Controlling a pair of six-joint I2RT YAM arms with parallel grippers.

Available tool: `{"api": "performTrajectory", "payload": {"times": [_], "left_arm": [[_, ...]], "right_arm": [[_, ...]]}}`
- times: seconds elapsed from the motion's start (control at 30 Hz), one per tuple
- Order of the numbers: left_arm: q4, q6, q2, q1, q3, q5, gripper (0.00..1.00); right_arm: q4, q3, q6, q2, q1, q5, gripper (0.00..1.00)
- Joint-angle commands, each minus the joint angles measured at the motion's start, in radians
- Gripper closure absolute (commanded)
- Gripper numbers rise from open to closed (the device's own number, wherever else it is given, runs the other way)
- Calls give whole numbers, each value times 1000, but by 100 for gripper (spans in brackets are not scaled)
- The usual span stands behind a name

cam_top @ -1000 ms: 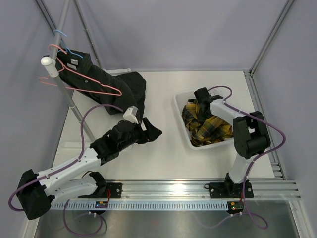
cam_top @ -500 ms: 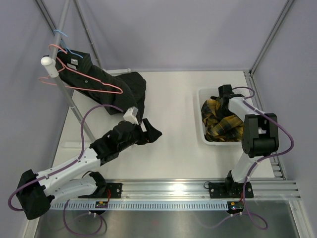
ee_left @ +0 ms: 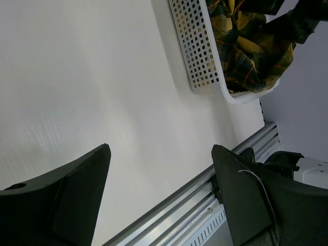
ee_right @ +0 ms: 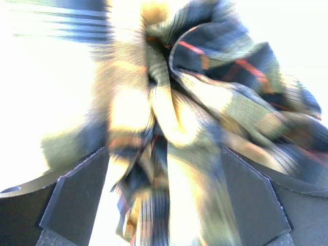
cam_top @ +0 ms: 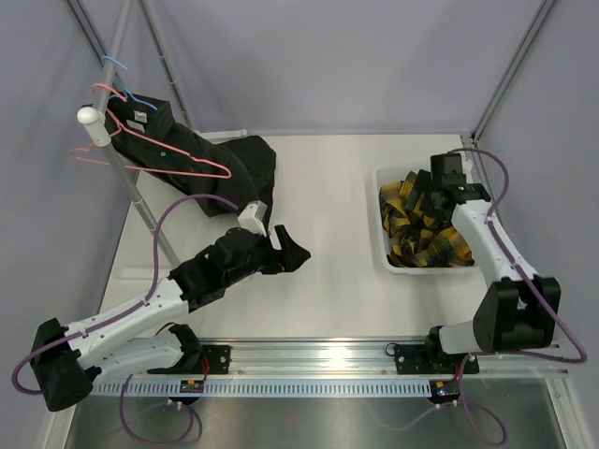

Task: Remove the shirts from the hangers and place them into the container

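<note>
The yellow-and-black plaid shirt (cam_top: 426, 236) lies bunched in the white container (cam_top: 382, 238) by the worktop's (cam_top: 328, 187) right edge. The right gripper (ee_right: 163, 156) hangs just above it, spread wide, pinching nothing. The left gripper (ee_left: 160, 148), also spread and empty, hovers left of centre. The black shirt (cam_top: 201, 159) hangs on a pink hanger (cam_top: 227, 172) at the far-left corner

Looks across the white table (ee_left: 77, 77) past the left gripper (ee_left: 160, 154), jaws spread wide and holding nothing. Frames bare tabletop between the two dark fingers (ee_left: 66, 200) at the bottom edge. Catches the white lattice container (ee_left: 197, 46) at upper right, standing on the table well apart from the gripper, the yellow-and-black plaid shirt (ee_left: 246, 51) bunched inside. Takes in a ribbed metal rail (ee_left: 200, 205) along the lower right.
</note>
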Motion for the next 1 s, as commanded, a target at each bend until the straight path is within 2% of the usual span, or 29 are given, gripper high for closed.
{"api": "performTrajectory", "payload": {"times": [0.0, 0.07, 0.2, 0.3, 0.33, 0.43, 0.53, 0.6, 0.63, 0.73, 0.8, 0.97], "left_arm": [[6, 22, -12, -29, 41, -39, 14], [4, 19, -16, -43, 39, -51, 14], [-16, 16, -21, -72, 44, -66, 13], [-48, 1, -44, -115, 32, -106, 14], [-59, -4, -50, -124, 26, -117, 14], [-132, -48, -74, -159, -2, -161, 15], [-160, -122, -119, -169, -60, -178, 15], [-157, -146, -142, -175, -108, -183, 15], [-163, -157, -159, -179, -117, -187, 15], [-180, -180, -171, -185, -131, -209, 15], [-189, -183, -168, -189, -129, -213, 15], [-192, -163, -116, -192, -112, -215, 15]], "right_arm": [[-121, 86, -48, -143, 22, 17, 1], [-204, 158, -44, -216, 39, 23, 1], [-296, 300, -47, -304, 149, 24, 0], [-232, 438, -90, -310, 202, -149, 0], [-171, 471, -99, -278, 228, -285, 1], [-61, 622, -142, -155, 300, -540, 0], [22, 800, -194, 6, 401, -663, 1], [49, 938, -242, 96, 450, -700, 1], [55, 993, -281, 193, 470, -748, 2], [5, 1224, -344, 385, 530, -730, 5], [3, 1337, -357, 453, 541, -699, 8], [92, 1394, -438, 549, 555, -727, 12]]}}
